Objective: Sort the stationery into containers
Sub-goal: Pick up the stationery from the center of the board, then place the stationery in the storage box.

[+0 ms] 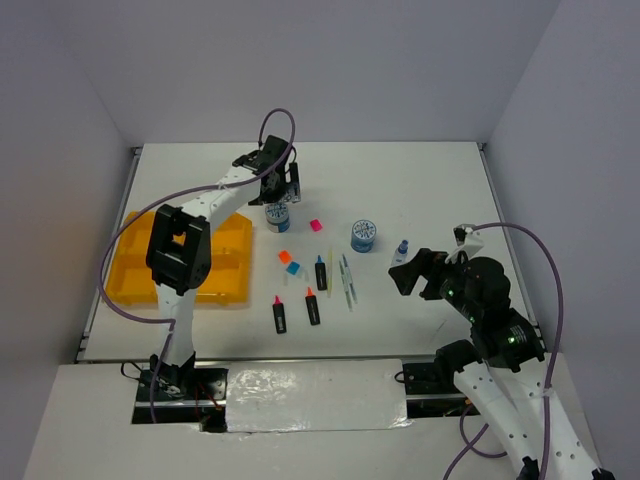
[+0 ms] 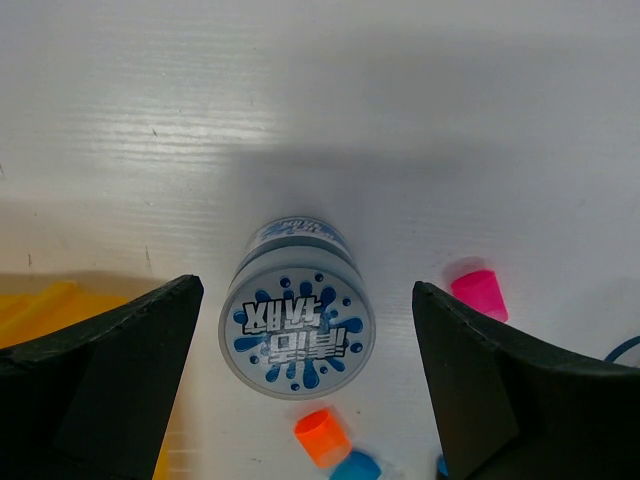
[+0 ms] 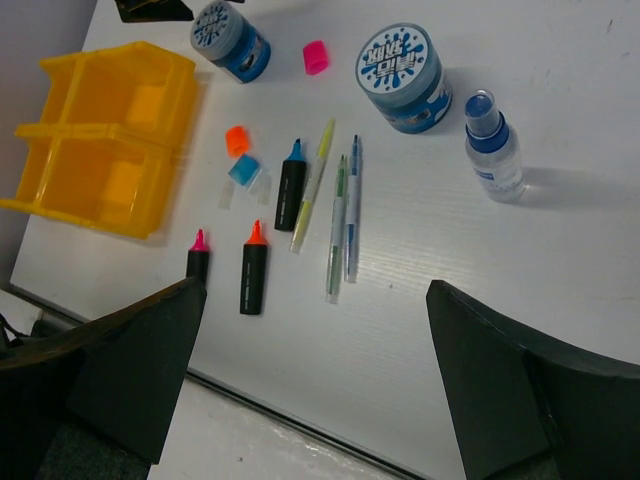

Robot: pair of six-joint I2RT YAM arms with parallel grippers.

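My left gripper point(image 2: 305, 295) hangs wide open over one tin point(image 2: 296, 335), a finger on either side, gripping nothing. The tin sits toward the far edge, near the tray point(image 1: 228, 262) at the left edge. My right gripper point(image 3: 315, 300) is open and empty by the right edge. I judge nothing sorted yet: the tray's visible compartments look bare, and the second tin point(image 1: 364, 236), bottle point(image 1: 402, 247), markers point(image 1: 280, 315), pens point(image 1: 346, 280) and squares point(image 1: 290, 262) lie mid-table.

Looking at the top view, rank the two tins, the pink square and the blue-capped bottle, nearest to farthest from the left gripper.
1. First tin, right under the left gripper.
2. Pink square, just to its right.
3. Second tin, further right, mid-table.
4. Blue-capped bottle, farthest right.
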